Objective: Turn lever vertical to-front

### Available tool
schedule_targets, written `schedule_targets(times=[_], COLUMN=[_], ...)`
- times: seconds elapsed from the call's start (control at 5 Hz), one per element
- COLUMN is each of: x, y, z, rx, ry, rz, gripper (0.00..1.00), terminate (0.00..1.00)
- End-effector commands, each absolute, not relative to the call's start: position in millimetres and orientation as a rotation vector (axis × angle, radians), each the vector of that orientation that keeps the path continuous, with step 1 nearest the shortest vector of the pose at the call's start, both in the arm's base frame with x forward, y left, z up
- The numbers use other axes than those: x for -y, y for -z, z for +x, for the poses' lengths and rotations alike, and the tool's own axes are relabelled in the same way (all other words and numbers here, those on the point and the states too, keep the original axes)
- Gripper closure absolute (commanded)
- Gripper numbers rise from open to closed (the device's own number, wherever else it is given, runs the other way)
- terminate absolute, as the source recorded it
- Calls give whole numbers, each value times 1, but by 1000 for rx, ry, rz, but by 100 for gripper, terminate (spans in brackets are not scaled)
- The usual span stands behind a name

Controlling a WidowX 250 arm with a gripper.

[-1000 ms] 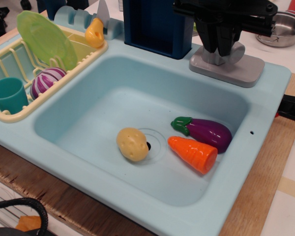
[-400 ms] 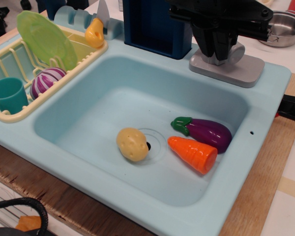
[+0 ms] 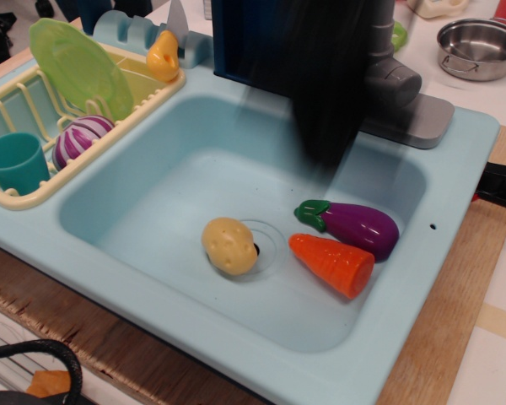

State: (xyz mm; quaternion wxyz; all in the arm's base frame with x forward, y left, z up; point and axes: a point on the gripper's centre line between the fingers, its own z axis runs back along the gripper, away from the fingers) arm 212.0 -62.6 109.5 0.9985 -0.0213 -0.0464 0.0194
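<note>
Observation.image shows the gripper (image 3: 325,101) only as a dark motion-blurred smear at the far side of the sink (image 3: 455,181), so whether its jaws are released or clenched cannot be told. Just right of it stands the grey faucet (image 3: 394,80) on its flat base (image 3: 426,118). The lever itself is not distinguishable, hidden behind the blur. Judging progress, the turn looks underway or unfinished; the lever's final pose remains unconfirmed.

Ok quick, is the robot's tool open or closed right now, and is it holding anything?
Tool: cannot be told. It is only a dark motion blur over the sink, so its jaws and any grip are unreadable.
</note>
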Motion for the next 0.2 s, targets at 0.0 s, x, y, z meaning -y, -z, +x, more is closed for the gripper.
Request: schedule_targets(times=[0.0], x=[64], y=[-105], z=[209], rx=[96], ry=[-87], rz=[-90], gripper=[100], terminate=[100])
